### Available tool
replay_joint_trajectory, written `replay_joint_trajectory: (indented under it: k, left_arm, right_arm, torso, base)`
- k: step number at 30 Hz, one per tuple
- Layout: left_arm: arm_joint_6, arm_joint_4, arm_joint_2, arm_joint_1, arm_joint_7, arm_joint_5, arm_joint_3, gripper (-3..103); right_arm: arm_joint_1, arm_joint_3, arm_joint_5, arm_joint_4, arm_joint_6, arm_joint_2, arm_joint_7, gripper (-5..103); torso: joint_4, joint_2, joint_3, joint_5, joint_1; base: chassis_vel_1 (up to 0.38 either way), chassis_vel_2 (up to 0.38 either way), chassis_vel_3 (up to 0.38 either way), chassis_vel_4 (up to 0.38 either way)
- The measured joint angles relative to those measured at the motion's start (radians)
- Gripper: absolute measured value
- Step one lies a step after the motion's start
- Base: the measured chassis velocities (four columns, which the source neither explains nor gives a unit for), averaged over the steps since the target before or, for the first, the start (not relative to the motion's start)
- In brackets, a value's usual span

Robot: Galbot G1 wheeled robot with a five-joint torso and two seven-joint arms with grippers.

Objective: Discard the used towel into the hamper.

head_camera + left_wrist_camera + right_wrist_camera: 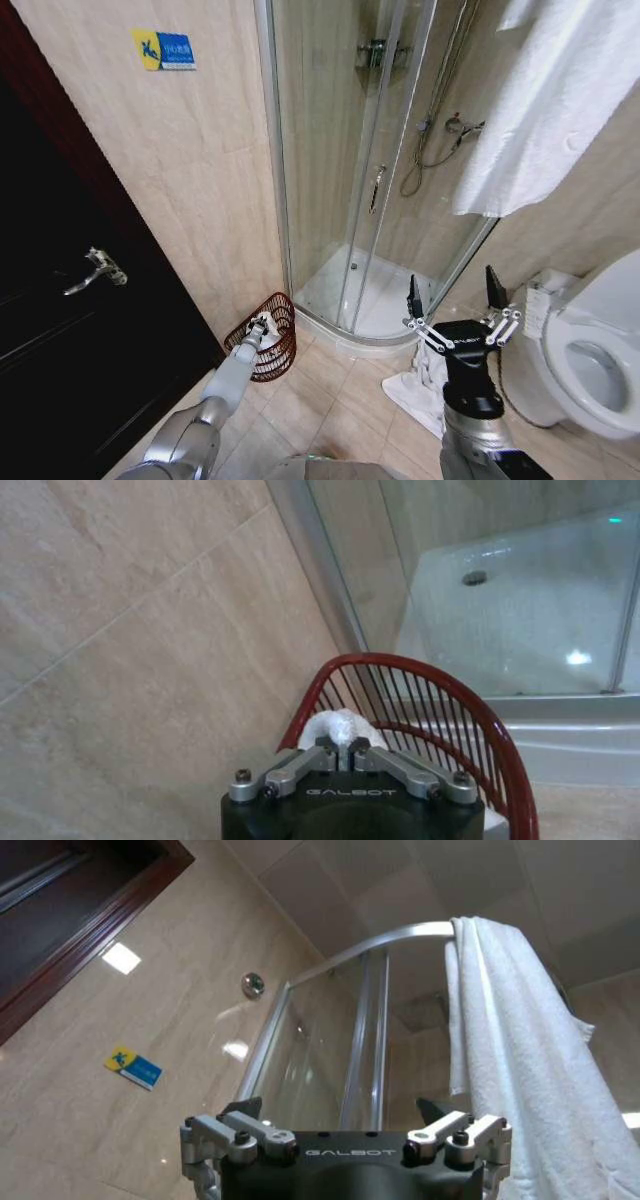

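Head view puts the towel [262, 331] at the hamper's [270, 350] rim, pinched in the left gripper's [258, 328] pressed-together fingers — delivered but not yet released. Right gripper [453, 297] waits with fingers spread, above another white cloth [418, 388] on the floor.

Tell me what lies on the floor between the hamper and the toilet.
In the head view, a crumpled white towel lies on the tiled floor between the hamper and the toilet, partly behind the raised right gripper.
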Motion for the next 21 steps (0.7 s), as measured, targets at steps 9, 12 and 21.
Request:
replay_joint_trajectory:
  k: [9, 12, 21]
  left_arm:
    - [0.009, 0.005, -0.014, 0.010, 0.000, 0.010, -0.010, 4]
    - [0.009, 0.014, -0.018, 0.015, -0.002, 0.012, -0.017, 4]
    - [0.005, 0.018, -0.039, 0.035, -0.010, 0.021, -0.034, 4]
  right_arm:
    - [-0.003, 0.004, 0.002, 0.002, 0.007, 0.000, 0.000, 100]
    - [-0.007, 0.003, 0.013, 0.002, 0.014, 0.000, -0.012, 100]
    - [-0.006, 0.007, 0.056, 0.002, 0.012, 0.000, -0.085, 100]
  torso:
    - [-0.0001, 0.000, 0.000, -0.0001, 0.000]
    - [0.0002, 0.000, 0.000, 0.0000, 0.000]
    - [0.0000, 0.000, 0.000, -0.0001, 0.000]
  base:
    - [-0.018, 0.020, 0.019, -0.026]
    - [0.000, 0.000, 0.000, 0.000]
    - [0.000, 0.000, 0.000, 0.000]
